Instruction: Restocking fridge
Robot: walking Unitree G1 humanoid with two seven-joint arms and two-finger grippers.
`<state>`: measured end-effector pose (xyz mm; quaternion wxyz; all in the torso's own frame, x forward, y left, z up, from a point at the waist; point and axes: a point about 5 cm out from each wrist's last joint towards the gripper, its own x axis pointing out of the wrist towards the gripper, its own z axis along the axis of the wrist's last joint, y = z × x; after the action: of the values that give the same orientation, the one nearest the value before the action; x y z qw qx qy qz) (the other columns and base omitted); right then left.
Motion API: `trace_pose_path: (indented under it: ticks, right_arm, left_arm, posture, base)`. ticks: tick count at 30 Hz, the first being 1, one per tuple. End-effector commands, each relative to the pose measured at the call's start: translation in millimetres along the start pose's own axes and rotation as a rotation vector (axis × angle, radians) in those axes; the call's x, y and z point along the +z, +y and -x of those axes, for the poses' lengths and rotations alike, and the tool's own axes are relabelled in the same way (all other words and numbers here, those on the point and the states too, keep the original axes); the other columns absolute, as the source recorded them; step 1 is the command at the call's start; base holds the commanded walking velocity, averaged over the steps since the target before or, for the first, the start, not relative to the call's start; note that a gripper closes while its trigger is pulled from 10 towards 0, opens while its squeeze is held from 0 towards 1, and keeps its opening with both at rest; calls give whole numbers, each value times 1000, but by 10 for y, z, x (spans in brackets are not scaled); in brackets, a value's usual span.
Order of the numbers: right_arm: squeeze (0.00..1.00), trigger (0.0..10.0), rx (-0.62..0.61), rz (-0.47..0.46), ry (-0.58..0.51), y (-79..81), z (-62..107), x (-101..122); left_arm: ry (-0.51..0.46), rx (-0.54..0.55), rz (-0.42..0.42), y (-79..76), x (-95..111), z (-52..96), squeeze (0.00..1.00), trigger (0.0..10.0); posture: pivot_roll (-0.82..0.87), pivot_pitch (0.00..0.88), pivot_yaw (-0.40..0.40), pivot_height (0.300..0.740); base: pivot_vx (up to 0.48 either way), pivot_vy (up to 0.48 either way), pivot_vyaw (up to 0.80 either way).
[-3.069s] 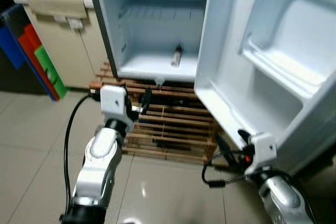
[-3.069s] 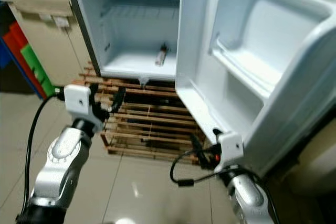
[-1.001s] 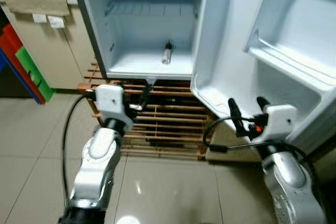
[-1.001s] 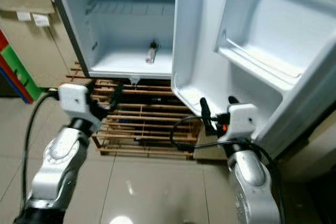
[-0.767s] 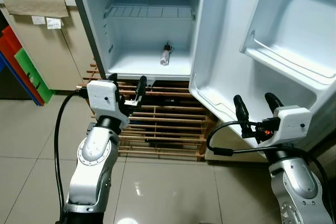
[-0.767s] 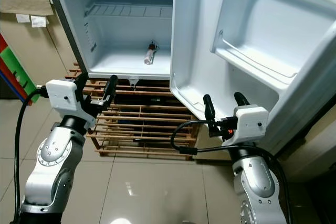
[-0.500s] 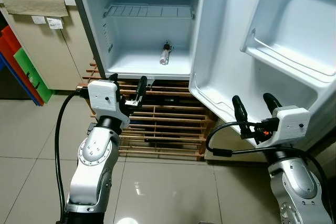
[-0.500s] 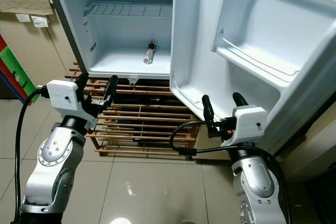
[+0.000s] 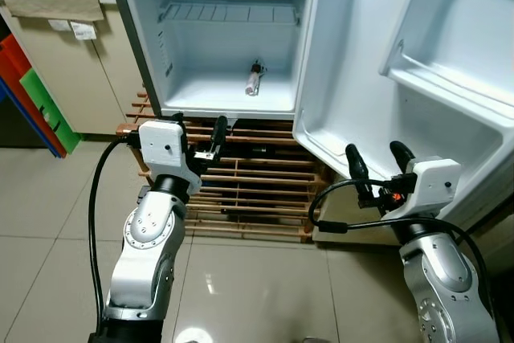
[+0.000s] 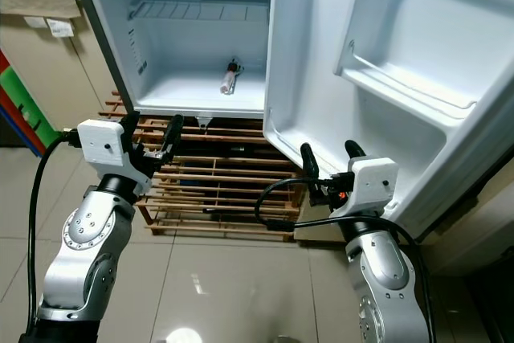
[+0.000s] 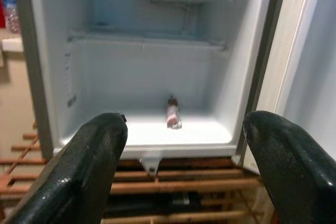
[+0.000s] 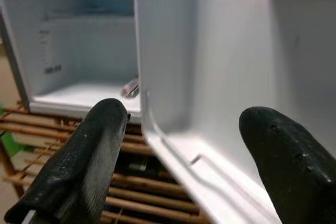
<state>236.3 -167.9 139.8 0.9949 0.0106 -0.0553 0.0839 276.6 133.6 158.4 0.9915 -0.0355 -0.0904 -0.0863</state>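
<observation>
Open fridge ahead, left gripper and right gripper both raised, spread, empty.

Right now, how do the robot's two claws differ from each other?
The left gripper is raised in front of the fridge's open compartment, above the wooden rack; the right gripper sits beside the lower edge of the open fridge door. The left wrist view looks straight at the small bottle lying inside; the right wrist view catches only a bit of it past the door. Both grippers are open and hold nothing.
</observation>
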Motion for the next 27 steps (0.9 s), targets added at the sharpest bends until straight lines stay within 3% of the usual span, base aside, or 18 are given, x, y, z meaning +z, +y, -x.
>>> trace_pose_path:
  ticks: [1, 12, 27]
  right_arm:
    - [0, 10000, 0, -6, 4, -11, -7, -9]
    - [0, 10000, -11, 12, 44, -92, 94, -114]
    - [0, 10000, -18, 14, 48, -55, 57, -166]
  left_arm:
    - [17, 7, -4, 7, -18, -15, 0, 10000]
    - [29, -34, -18, -37, -54, -39, 0, 10000]
    - [18, -70, -9, -57, -59, -127, 0, 10000]
  posture:
    - [-134, 0, 4, 740]
    - [-139, 0, 7, 740]
    - [-150, 0, 21, 740]
  base:
    - [-390, 0, 0]
    - [-59, 0, 0]
    - [310, -361, 0]
